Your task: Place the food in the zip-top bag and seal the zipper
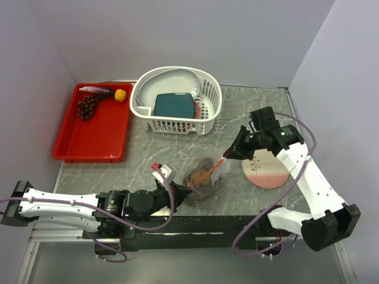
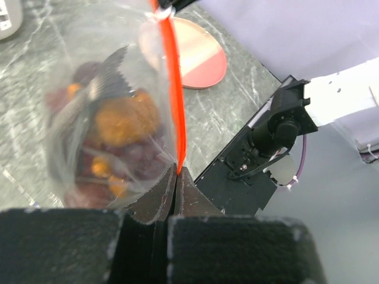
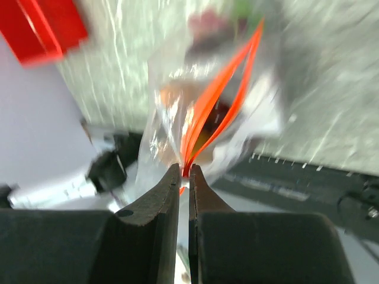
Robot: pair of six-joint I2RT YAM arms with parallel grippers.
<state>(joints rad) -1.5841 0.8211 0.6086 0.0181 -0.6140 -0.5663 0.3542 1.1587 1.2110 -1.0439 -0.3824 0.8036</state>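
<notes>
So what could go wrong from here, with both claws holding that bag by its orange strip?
The zipper gapes between its two strips, so food could spill from the zip-top bag if it tips. The left gripper and right gripper pinch only the strip's ends, which might slip free. Grapes, an eggplant and a yellow fruit lie in the red tray and may get sealed out.

The zip-top bag [image 1: 196, 177] lies front centre, the plate [image 1: 269, 175] to its right, the basket [image 1: 177, 126] behind it, the tray [image 1: 95, 137] at rear left.
</notes>
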